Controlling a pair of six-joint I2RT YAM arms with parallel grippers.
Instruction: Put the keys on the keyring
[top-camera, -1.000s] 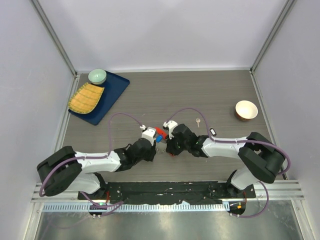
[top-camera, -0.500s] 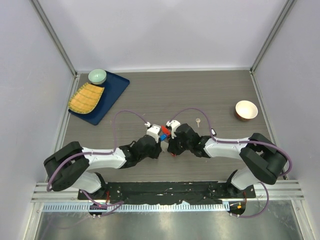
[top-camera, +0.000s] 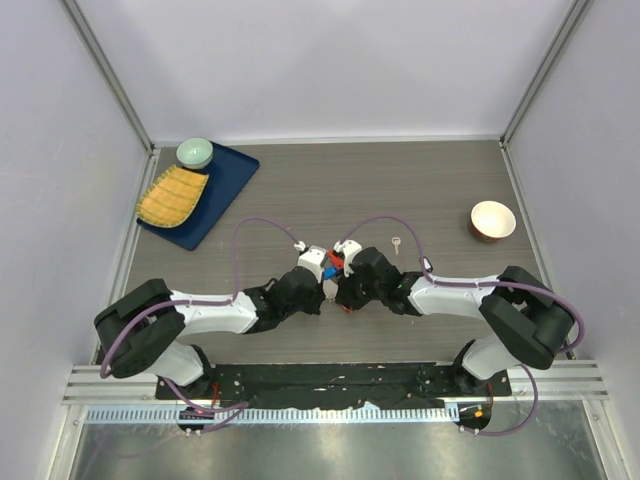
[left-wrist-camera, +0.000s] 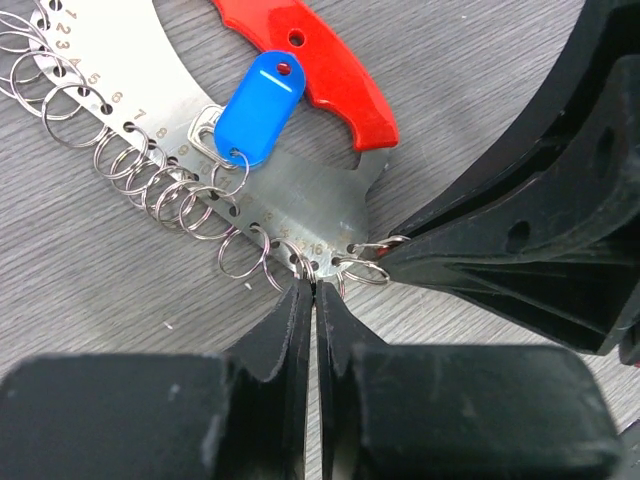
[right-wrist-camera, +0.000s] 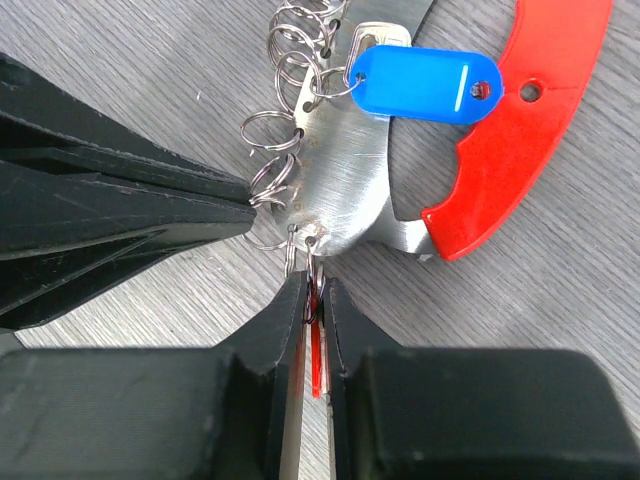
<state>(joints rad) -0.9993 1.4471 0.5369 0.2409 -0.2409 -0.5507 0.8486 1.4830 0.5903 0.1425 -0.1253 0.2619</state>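
The keyring (left-wrist-camera: 300, 200) lies flat on the table (top-camera: 400, 180), near the front edge and midway between the two arms. It is a curved metal plate with a row of numbered holes, each carrying a small split ring. A blue tag (left-wrist-camera: 258, 110) hangs from one ring, and a red curved handle is joined to the plate.

Left gripper (left-wrist-camera: 313, 290): the jaws are narrowed to a thin slit, with the tips pinching a small ring at the numbered end of the plate.

Right gripper (right-wrist-camera: 310, 278): the jaws are likewise nearly closed – the tips clamp the neighbouring ring at the same end of the plate. A thin red strip (right-wrist-camera: 316, 350) shows in the gap between its fingers; what it belongs to cannot be told.

The two sets of tips meet at an angle, just beside each other.

The silver key (top-camera: 397, 243) lies loose on the table – beyond the right gripper, apart from the keyring.
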